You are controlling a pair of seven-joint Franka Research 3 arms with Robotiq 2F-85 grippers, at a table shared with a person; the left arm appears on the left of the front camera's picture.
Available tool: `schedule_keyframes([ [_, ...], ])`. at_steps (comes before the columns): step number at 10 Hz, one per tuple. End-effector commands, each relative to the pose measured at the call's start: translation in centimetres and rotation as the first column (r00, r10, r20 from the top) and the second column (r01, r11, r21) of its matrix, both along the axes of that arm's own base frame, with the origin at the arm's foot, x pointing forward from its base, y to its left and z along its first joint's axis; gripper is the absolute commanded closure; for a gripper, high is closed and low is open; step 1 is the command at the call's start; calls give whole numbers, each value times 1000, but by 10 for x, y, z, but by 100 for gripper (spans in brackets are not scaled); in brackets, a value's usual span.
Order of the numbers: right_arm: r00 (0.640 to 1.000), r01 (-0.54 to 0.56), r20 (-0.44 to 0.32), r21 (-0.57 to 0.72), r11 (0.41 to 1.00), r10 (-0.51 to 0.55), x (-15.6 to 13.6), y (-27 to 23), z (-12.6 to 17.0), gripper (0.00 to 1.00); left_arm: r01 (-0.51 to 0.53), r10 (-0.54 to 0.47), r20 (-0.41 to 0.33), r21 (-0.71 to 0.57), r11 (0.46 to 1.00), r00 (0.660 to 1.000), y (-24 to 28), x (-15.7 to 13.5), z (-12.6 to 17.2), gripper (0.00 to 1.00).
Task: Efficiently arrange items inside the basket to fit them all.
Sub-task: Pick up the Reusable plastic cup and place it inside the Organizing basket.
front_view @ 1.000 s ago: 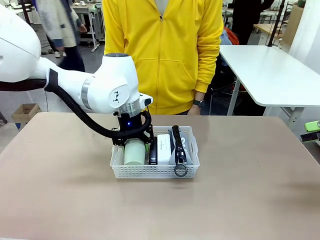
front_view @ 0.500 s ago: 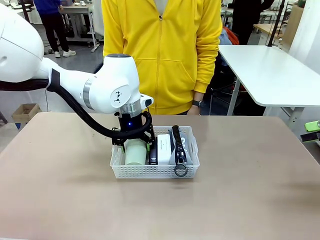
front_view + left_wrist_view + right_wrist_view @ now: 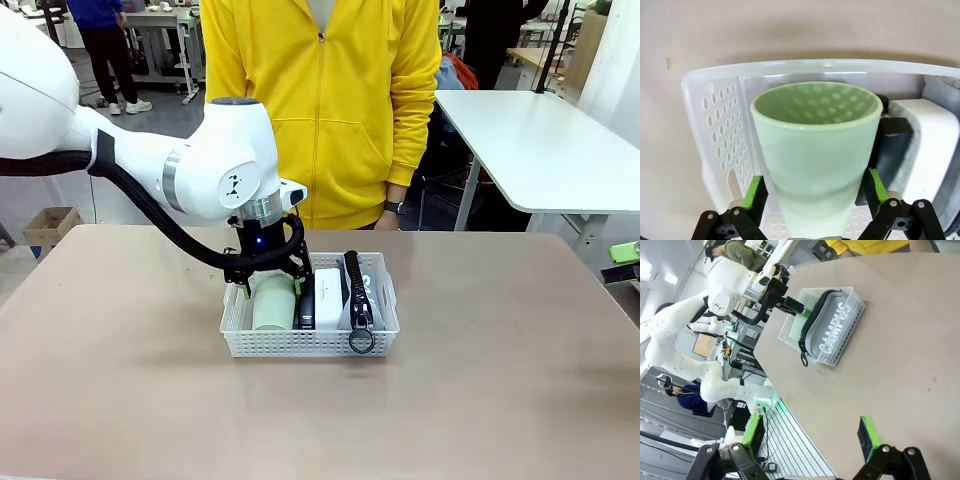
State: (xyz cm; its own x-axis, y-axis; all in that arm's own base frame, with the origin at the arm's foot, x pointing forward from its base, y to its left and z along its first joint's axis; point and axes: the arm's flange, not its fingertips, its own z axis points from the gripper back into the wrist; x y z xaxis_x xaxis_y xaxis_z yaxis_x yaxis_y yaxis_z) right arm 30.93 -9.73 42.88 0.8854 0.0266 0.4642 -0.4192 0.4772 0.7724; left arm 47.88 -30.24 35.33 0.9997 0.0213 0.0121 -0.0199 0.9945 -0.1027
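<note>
In the front view the left gripper [image 3: 266,284] hangs straight down over the left end of the shallow rectangular white plastic basket with perforated sides [image 3: 308,343], which sits on the tan table [image 3: 120,380] in front of a person in a yellow zip jacket [image 3: 320,100]. The jaws stand spread on either side of the pale green cup [image 3: 272,303], which lies in the basket directly below them. Just to the right of the jaws lie the black stapler [image 3: 307,300], then the small white box [image 3: 328,290], then the grey zip pouch with black zipper and ring pull [image 3: 358,300] at the basket's far end from the gripper. In the left wrist view the cup [image 3: 816,150] fills the space between the two green pads [image 3: 755,196]; both pads sit beside its lower wall with a sliver of gap visible, so the jaws are wide apart and grip nothing. The basket's perforated wall [image 3: 720,130] lies outside the left pad, and the dark stapler [image 3: 890,145] and white box [image 3: 932,145] lie beyond the right pad. In the right wrist view the right gripper [image 3: 812,437] hovers above bare table, jaws fully spread and empty, with the basket [image 3: 840,340] and the pouch [image 3: 827,325] well ahead of the fingertips.
</note>
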Motion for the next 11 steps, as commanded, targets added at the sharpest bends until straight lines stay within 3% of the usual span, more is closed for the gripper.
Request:
schedule_keyframes([
  [1, 1000, 13, -8, 21, 1000, -13, 1, 1, 5, 0, 5, -3, 21, -79, 997, 1000, 8, -15, 21, 0],
  [2, 1000, 13, -8, 21, 1000, -13, 1, 1, 5, 0, 19, -13, 43, -155, 988, 999, 16, -25, 40, 0],
  [4, 1000, 13, -8, 21, 1000, -13, 1, 1, 5, 0, 10, 38, 157, -293, 956, 987, 56, -51, 87, 0],
  [6, 1000, 13, -8, 21, 1000, -13, 1, 1, 5, 0, 47, 37, 157, -495, 868, 987, 116, -79, 117, 0],
  [7, 1000, 13, -8, 21, 1000, -13, 1, 1, 5, 0, 67, 17, 130, -613, 787, 991, 153, -91, 125, 0],
  [9, 1000, 13, -8, 21, 1000, -13, 1, 1, 5, 0, 153, -99, 119, -836, 527, 988, 231, -114, 123, 0],
  [10, 1000, 13, -8, 21, 1000, -13, 1, 1, 5, 0, 203, -92, 181, -889, 411, 979, 265, -123, 117, 0],
  [11, 1000, 13, -8, 21, 1000, -13, 1, 1, 5, 0, 249, -61, 243, -907, 340, 968, 291, -134, 107, 0],
])
